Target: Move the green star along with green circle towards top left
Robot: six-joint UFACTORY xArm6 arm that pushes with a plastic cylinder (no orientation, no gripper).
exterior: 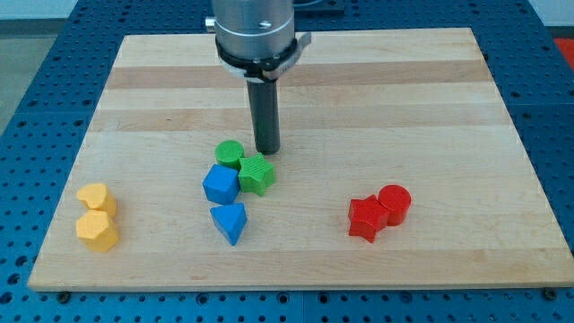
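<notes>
The green star point(257, 172) lies near the board's middle, touching the green circle point(229, 153) on its upper left. My tip point(267, 150) is just above the green star and right of the green circle, very close to both. The dark rod rises from it to the arm's grey body at the view's top.
A blue cube point(221, 184) touches the green blocks from below left, with a blue triangle point(230, 222) under it. Two yellow blocks point(97, 215) sit at the lower left. A red star point(366, 217) and red cylinder point(395, 202) sit at the lower right. The wooden board point(296, 72) has edges all round.
</notes>
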